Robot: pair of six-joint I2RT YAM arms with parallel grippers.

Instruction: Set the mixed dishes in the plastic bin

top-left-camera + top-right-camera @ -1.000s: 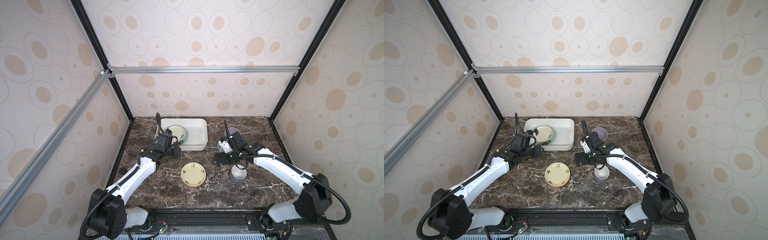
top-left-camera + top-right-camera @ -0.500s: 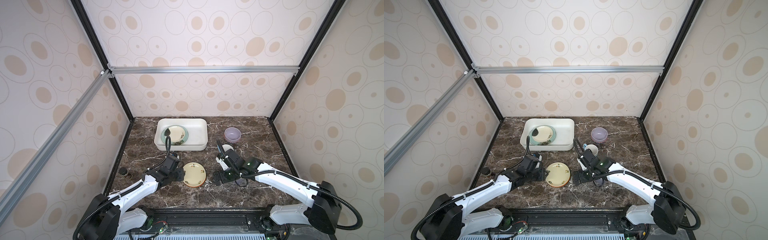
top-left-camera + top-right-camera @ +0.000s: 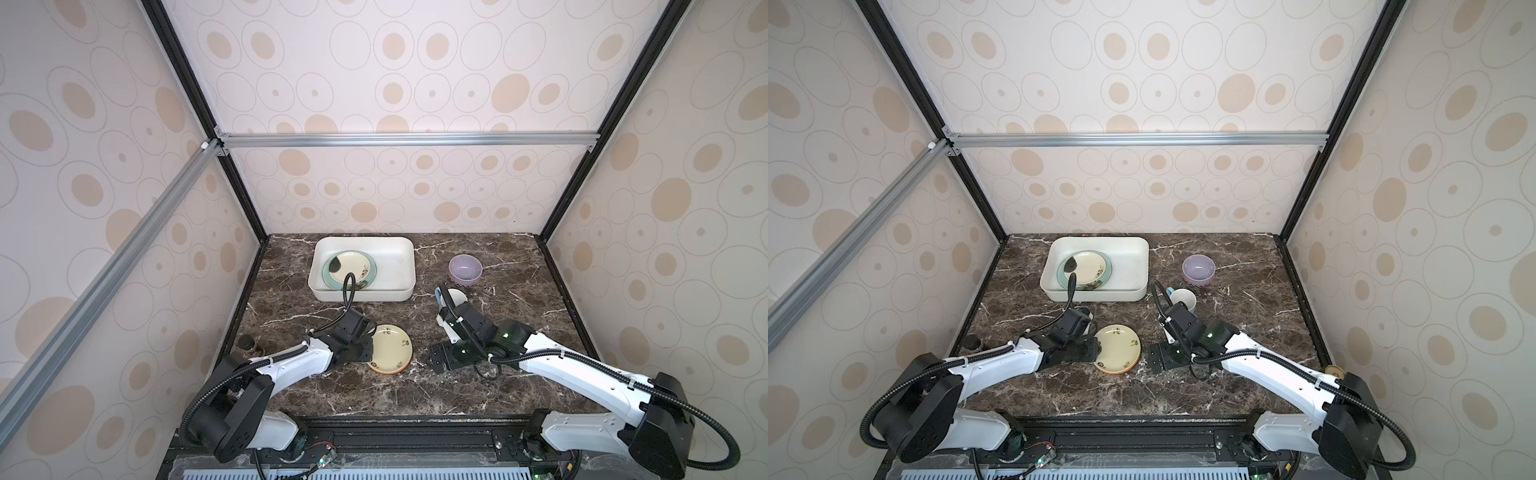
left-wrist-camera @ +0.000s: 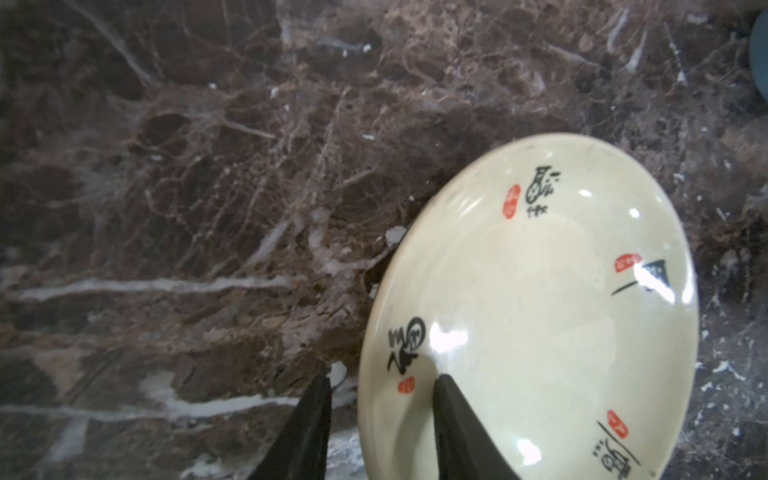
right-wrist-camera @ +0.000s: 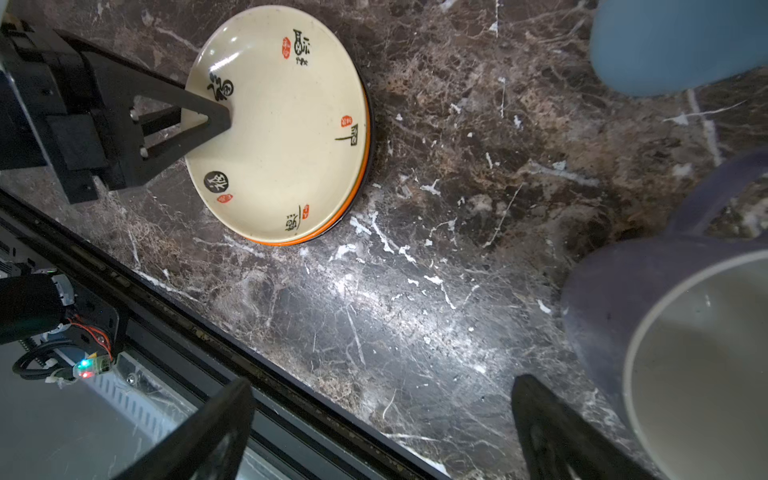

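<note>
The left claw (image 4: 380, 384) lay low on the dark marble table (image 3: 415, 395), part open and straddling the near rim of a small cream plate with black and red markings (image 3: 390, 347). One finger rested over the glazed inside and the other stood just outside on the table. A sliver of gap showed beside the outer finger, so the pinch did not look made.

That plate sat nested on a black orange-rimmed plate (image 5: 351, 203), well short of the large white rectangular plastic bin (image 3: 395, 262). The bin already held a teal plate (image 3: 326, 276) with another cream plate (image 3: 349, 266) on it.

The right claw (image 5: 382, 381) hovered wide open and empty, just beside a purple mug (image 5: 623, 311). A light blue mug (image 3: 455, 297) and a lavender bowl (image 3: 464, 268) waited farther back.

The main risk seemed to be the outer finger catching both rims, which would drag or half-lift the lower plate until it dropped. A grip on one edge of slick glaze could also let the plate tilt and slide out on the way to the bin. A careless sweep by the right claw could knock the purple mug.
</note>
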